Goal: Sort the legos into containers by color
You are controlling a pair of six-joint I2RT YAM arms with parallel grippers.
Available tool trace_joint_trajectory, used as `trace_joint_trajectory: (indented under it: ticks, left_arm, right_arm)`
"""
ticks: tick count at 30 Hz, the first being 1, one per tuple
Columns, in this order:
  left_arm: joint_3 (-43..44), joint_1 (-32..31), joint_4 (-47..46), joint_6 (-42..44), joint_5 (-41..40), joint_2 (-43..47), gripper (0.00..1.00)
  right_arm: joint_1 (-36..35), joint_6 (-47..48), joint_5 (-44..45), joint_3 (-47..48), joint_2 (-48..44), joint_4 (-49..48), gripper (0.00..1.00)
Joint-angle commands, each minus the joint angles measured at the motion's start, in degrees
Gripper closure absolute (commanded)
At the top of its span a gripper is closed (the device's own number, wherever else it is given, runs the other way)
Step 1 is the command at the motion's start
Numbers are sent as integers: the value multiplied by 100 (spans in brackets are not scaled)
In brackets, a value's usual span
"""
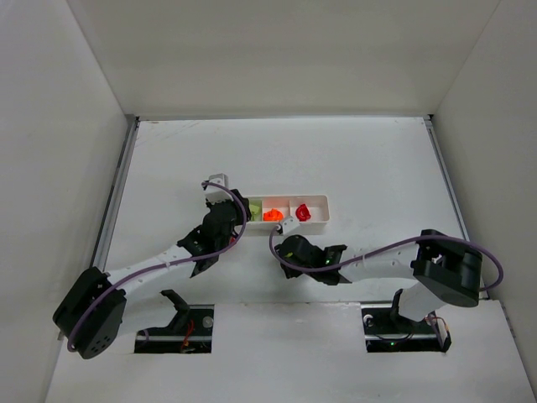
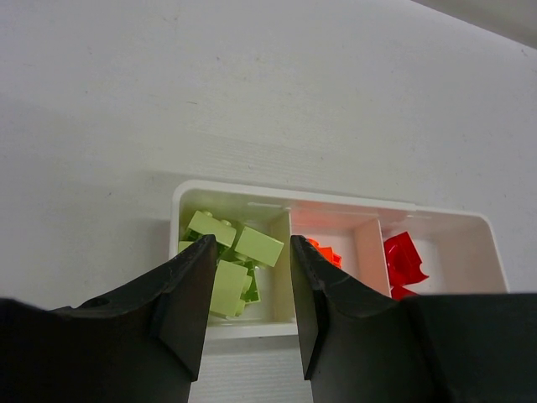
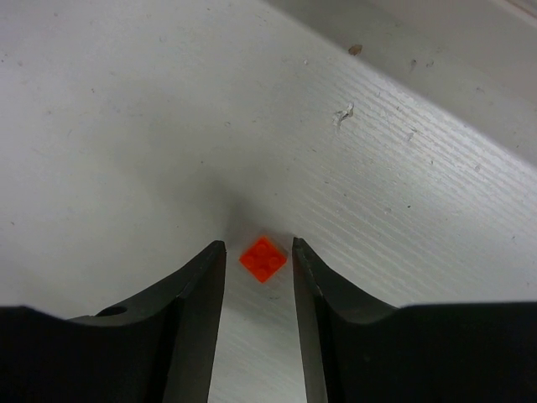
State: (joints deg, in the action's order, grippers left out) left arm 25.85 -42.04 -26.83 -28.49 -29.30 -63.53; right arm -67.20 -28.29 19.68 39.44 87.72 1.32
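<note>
The white tray (image 1: 324,202) lies mid-table with three compartments: yellow-green legos (image 1: 253,210) on the left, orange legos (image 1: 273,215) in the middle, red legos (image 1: 303,212) on the right. My left gripper (image 1: 241,210) is open and empty, hovering over the near edge of the left compartment. In the left wrist view its jaws (image 2: 250,252) frame the yellow-green legos (image 2: 256,245), with orange legos (image 2: 324,252) and red legos (image 2: 404,260) further right. My right gripper (image 1: 285,245) is open just in front of the tray. In the right wrist view it (image 3: 258,248) straddles one flat orange lego (image 3: 263,259) lying on the table, not touching it.
White walls enclose the table on the left, back and right. The arm bases sit at the near edge. The tray rim (image 2: 179,201) is well below the left fingers. A small brown speck (image 3: 356,49) lies on the table beyond the right gripper.
</note>
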Motion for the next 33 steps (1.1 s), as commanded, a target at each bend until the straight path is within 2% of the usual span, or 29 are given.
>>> trace_joint_trajectory:
  ticks: [1, 7, 19, 27, 32, 33]
  left_arm:
    - [105, -45, -235, 37, 3, -2, 62]
    - [79, -54, -253, 37, -23, 60, 62]
    - [96, -54, -253, 19, 3, -2, 62]
    - [70, -10, -253, -7, 3, 51, 62]
    - [70, -1, -226, 19, 3, 104, 62]
    - [61, 7, -226, 2, 3, 112, 62]
  right_arm:
    - [-69, -53, -44, 72, 60, 167, 60]
    - [-149, -53, 106, 116, 105, 342, 67]
    - [-245, -334, 493, -6, -545, 659, 68]
    - [-131, -344, 423, 20, -1002, 650, 67]
    - [-131, -185, 282, 20, -679, 712, 52]
    - [-131, -159, 238, 20, -608, 703, 52]
